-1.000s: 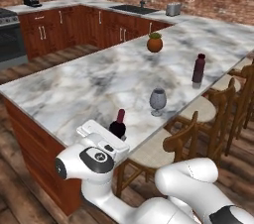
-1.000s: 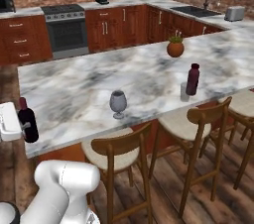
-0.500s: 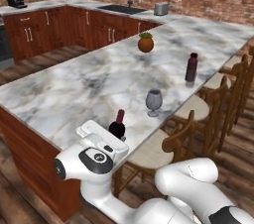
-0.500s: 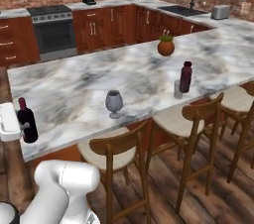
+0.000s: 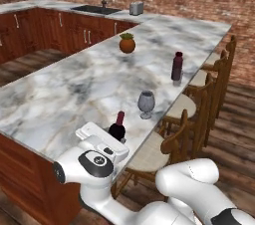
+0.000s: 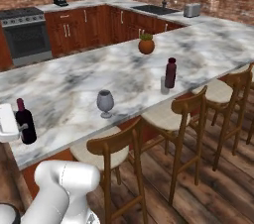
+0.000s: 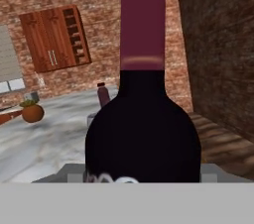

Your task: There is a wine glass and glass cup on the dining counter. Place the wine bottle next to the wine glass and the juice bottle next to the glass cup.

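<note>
Hand view is basically all wine bottle (image 7: 143, 134): slim dark glass body with a long dark-red neck, sitting right up against the camera, so the claw is pinching it around the body. From the right base view you can see that same bottle (image 6: 25, 122) upright at the near end of the long white-grey veined marble bench (image 6: 74, 82), with the white claw (image 6: 20, 126) clamped on it from the side; whether its base is touching the marble or just above it, I can't tell. In the left base view it pokes up just past the robot's hand (image 5: 117, 126). A bit further along the bench, near the chair-side edge, stands the clear stemmed wine glass (image 6: 105, 103), apart from the bottle. Further still is the stout maroon juice bottle (image 6: 170, 73) with the little greyish glass tumbler (image 6: 164, 85) right beside it, about touching. A round orange-brown plant pot (image 6: 146, 45) sits toward the far side. Wooden chairs (image 6: 186, 119) line the near edge.
</note>
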